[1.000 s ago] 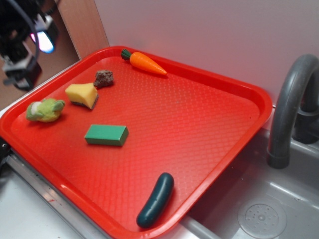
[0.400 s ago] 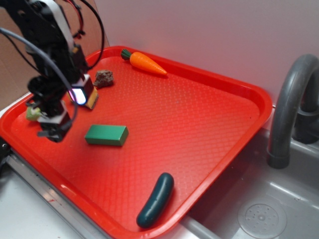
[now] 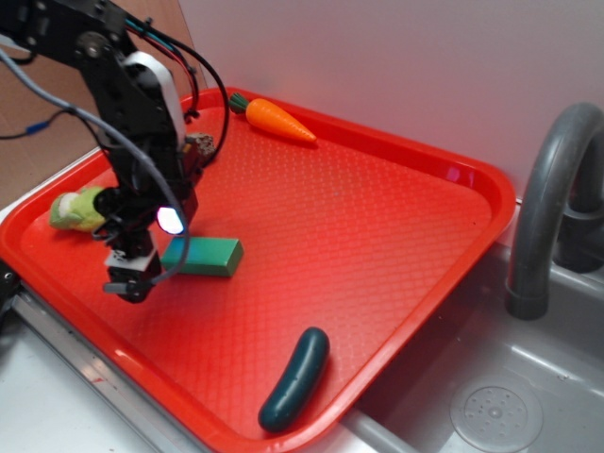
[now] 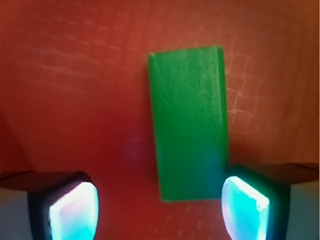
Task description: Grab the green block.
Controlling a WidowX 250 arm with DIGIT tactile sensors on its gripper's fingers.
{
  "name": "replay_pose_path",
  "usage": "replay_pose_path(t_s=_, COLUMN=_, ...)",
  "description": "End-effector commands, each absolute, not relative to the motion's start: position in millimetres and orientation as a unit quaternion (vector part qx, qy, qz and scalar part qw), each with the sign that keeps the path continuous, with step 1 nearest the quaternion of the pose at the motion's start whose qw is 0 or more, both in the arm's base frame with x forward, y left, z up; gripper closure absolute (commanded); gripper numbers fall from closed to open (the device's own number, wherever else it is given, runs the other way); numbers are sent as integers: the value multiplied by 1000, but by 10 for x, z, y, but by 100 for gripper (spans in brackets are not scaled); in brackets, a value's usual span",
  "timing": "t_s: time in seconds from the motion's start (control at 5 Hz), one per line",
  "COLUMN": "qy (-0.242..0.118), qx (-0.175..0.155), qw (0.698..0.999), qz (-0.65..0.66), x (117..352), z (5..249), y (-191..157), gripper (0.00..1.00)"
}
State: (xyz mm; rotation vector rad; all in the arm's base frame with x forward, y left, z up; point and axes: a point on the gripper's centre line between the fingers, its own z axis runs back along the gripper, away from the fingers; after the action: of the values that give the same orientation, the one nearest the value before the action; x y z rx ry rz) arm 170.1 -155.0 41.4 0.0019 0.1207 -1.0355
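We find no readable brand, label or writing on any item. The green block (image 3: 206,256) (image 4: 189,127) lies flat on the red tray (image 3: 377,245), toward its left front, well apart from the cucumber (image 3: 294,379) at the front rim. The gripper (image 3: 132,279) (image 4: 159,205) is released, jaws spread wide; in the wrist view the block's near end sits between the glowing pads (image 4: 243,206), nearer the right one, ungrasped. Compared with the frame 0.4 s earlier, the arm has moved right and lower, now beside the block's left end, covering the yellow item; the plush toy (image 3: 75,209), rock (image 3: 199,145) and carrot (image 3: 272,116) are unmoved.
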Motion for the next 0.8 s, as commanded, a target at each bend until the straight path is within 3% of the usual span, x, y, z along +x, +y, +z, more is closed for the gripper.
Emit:
replay_pose_path(t_s=0.0, qy=44, qx=10, qw=871, qz=-488, x=1846, z=373, y=-1594, gripper=0)
replay_pose_path(t_s=0.2, qy=57, qx=21, qw=869, qz=-491, x=1833, z=283, y=-1618, gripper=0)
replay_pose_path(t_s=0.4, qy=60, qx=31, qw=868, qz=-492, x=1779, z=257, y=-1622, gripper=100)
replay_pose_path(t_s=0.6, qy=66, qx=36, qw=873, qz=-482, x=1716, z=198, y=-1578, gripper=100)
